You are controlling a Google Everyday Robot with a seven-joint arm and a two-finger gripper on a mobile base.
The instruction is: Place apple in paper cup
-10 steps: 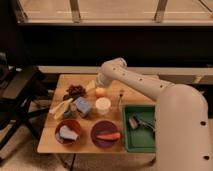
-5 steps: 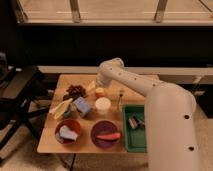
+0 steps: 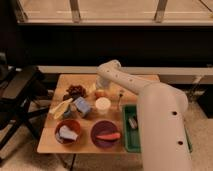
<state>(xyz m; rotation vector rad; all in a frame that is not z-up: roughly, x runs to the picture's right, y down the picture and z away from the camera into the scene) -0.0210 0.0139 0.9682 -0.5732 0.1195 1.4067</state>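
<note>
Hand sits at apple, near paper cup.

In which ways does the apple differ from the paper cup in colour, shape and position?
Colour: the apple is orange-yellow, the paper cup white. Shape: the apple is round, the paper cup a short cylinder with a round rim. Position: the apple lies right at the gripper, the paper cup stands nearer the camera, clear of it. Both rest on the table, close together.
</note>
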